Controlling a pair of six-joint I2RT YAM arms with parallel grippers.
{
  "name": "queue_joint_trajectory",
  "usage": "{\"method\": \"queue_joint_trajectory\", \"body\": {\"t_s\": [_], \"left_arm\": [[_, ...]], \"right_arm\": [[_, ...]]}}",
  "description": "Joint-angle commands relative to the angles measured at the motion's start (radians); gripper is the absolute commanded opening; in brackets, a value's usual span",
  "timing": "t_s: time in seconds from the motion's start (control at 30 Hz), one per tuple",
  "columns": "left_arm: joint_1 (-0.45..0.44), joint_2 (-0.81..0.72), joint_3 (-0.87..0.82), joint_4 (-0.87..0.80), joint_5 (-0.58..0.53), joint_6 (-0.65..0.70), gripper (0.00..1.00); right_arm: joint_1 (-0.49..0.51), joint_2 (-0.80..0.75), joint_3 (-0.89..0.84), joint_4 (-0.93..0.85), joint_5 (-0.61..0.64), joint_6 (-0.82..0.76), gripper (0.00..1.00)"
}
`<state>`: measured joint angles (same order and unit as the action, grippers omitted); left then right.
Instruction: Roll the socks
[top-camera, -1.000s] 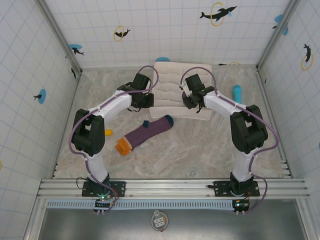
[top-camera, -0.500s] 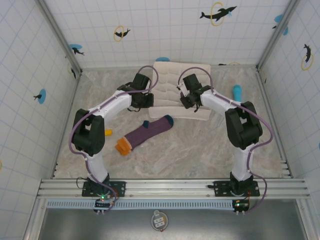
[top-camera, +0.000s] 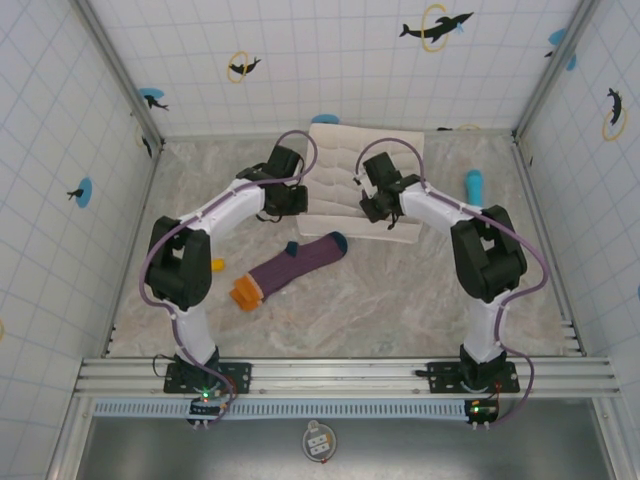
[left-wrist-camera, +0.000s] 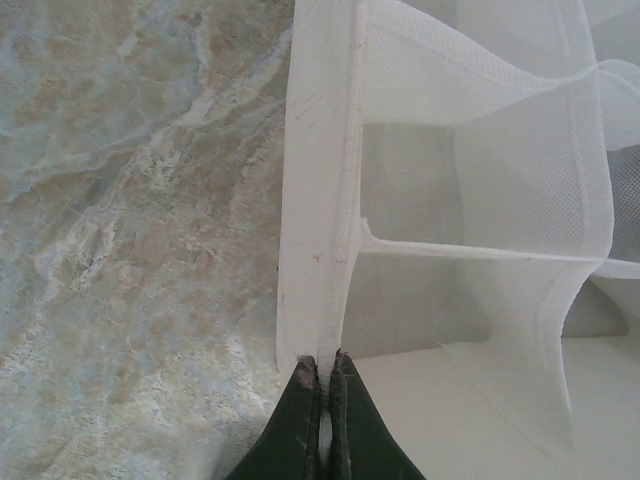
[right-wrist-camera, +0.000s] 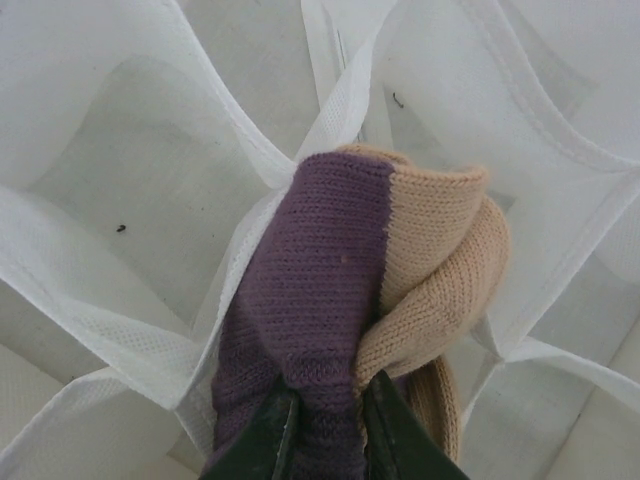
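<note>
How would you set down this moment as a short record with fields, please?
left fingers: shut, pinching the rim of the white organizer
right fingers: shut on the rolled sock, purple and tan, over the organizer's compartments
flat sock: purple with orange cuff, lying unrolled on the table
blue cylinder: on the table, right of the organizer

Overhead view: bright, even, diffuse light from above, with only faint soft shadows beside the arms on the worktop (top-camera: 400, 290) and mild bowing at the frame edges. Wrist views: the white fabric organizer (left-wrist-camera: 320, 200) nears overexposure toward the upper right, while centre frame shows the sharp knit of the sock (right-wrist-camera: 320, 300).
</note>
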<state>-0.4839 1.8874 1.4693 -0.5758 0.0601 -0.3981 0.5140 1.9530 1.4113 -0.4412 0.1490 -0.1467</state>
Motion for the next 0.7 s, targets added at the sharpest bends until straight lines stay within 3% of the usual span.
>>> {"method": "queue_joint_trajectory", "body": {"t_s": [0.0, 0.43, 0.67], "left_arm": [[-0.002, 0.039, 0.031, -0.041, -0.022, -0.023, 0.0], [-0.002, 0.057, 0.074, -0.056, -0.026, -0.018, 0.0], [-0.001, 0.061, 0.076, -0.053, -0.022, -0.026, 0.0]], "right_arm": [[-0.002, 0.123, -0.006, -0.288, -0.051, 0.027, 0.0], [-0.034, 0.263, 0.138, -0.363, -0.072, 0.142, 0.0], [-0.041, 0.33, 0.226, -0.467, -0.014, 0.151, 0.02]]}}
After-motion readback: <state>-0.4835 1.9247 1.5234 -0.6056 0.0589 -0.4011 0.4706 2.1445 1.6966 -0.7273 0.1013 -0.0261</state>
